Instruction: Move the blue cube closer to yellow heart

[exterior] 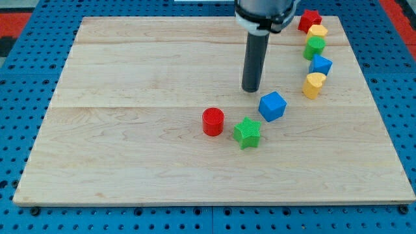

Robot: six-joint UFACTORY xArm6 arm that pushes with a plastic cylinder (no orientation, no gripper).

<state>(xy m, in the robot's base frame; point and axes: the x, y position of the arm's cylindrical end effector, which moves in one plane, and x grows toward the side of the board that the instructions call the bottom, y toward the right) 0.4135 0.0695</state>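
The blue cube (272, 106) sits on the wooden board (130, 149), right of centre. The yellow heart (314, 85) lies up and to the right of it, about a cube's width away. My tip (251, 90) stands on the board just up and to the left of the blue cube, close to it but with a small gap showing. The rod rises straight to the view's top.
A red cylinder (212, 121) and a green star (247, 132) lie left and below the blue cube. Above the yellow heart runs a column: a blue block (320, 64), a green block (314, 46), a yellow block (317, 32) and a red star (309, 19).
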